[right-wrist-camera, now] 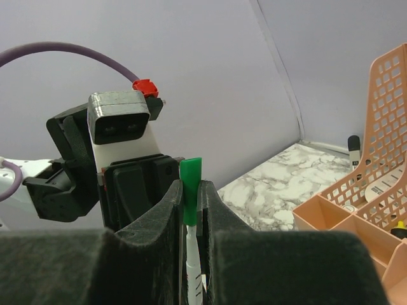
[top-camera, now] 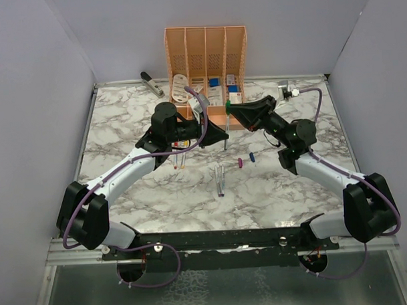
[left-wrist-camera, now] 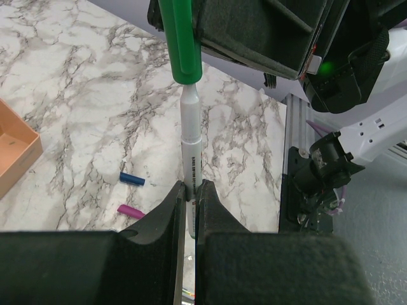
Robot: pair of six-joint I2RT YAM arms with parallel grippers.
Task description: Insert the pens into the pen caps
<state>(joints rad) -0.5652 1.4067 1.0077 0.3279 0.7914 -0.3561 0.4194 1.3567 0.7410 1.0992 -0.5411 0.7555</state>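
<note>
STEP: green pair being joined, apparently not seated | LEFT: left gripper (left-wrist-camera: 189,194) clamped on upright whitish-grey marker pen (left-wrist-camera: 190,149) | RIGHT: right gripper (right-wrist-camera: 191,197) pinching green bullet-shaped plastic cap (left-wrist-camera: 181,44) over the pen's tip | REMAINING: small blue cap (left-wrist-camera: 132,180) and purple cap (left-wrist-camera: 130,211) loose on marble table (left-wrist-camera: 76,95); two bare pens (top-camera: 220,181) nearby; two finished pens by the left arm

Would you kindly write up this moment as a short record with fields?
left gripper: fingers shut on the white pen
right gripper: fingers shut on the green cap
fit: green cap sits over the pen's tip, with the narrow neck exposed below it
loose caps: blue cap and purple cap lying on the marble table
loose pens: two pens lying side by side mid-table
background: orange organiser at the far edge
</note>
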